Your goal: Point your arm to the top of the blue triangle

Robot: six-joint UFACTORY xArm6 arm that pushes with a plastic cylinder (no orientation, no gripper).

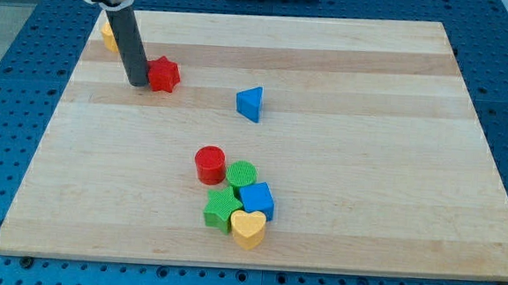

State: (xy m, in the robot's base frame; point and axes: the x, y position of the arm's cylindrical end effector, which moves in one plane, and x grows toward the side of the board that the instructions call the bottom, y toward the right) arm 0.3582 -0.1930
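The blue triangle (250, 103) lies on the wooden board (370, 123), a little above the middle. My tip (139, 83) rests on the board at the upper left, touching or almost touching the left side of a red star block (164, 74). The tip is well to the left of the blue triangle, with the red star between them. The dark rod rises from the tip to the view's top edge.
A yellow block (108, 35) is partly hidden behind the rod at the upper left. A cluster sits at the lower middle: red cylinder (209, 164), green cylinder (241, 174), blue cube (257, 199), green star block (221, 210), yellow heart (249, 228).
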